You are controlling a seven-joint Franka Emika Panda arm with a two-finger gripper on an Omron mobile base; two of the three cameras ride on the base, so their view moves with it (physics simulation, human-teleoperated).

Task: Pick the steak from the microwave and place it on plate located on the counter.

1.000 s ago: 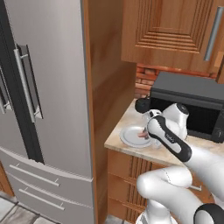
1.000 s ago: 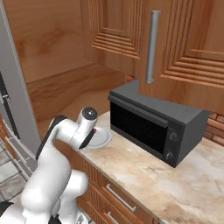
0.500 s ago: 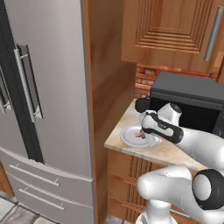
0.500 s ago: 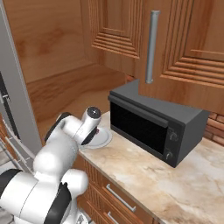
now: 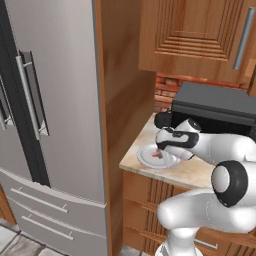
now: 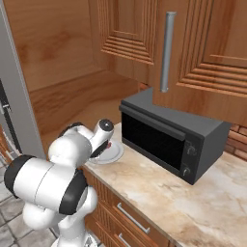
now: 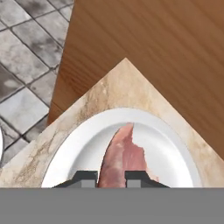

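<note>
The pinkish-red steak [image 7: 120, 153] sits between my gripper's [image 7: 111, 178] two dark fingertips, which are shut on it. It hangs just over the round white plate [image 7: 166, 148], and I cannot tell whether it touches. From the left base view the plate [image 5: 146, 157] lies at the counter's [image 5: 192, 172] left corner, with a red bit of steak [image 5: 159, 153] under my white hand. The right base view shows the plate [image 6: 114, 154] left of the black microwave [image 6: 169, 140], whose door is shut.
A tall wooden panel [image 5: 120, 100] and a steel fridge [image 5: 45, 115] stand left of the counter corner. Wooden wall cabinets [image 6: 193, 43] hang above the microwave [image 5: 220, 107]. Grey tiled floor [image 7: 26, 52] lies below the counter [image 7: 118, 87] edge. Bare counter [image 6: 159, 193] stretches right of the plate.
The arm's elbow has swung up. The hand has stayed over the plate, still shut on the steak.
</note>
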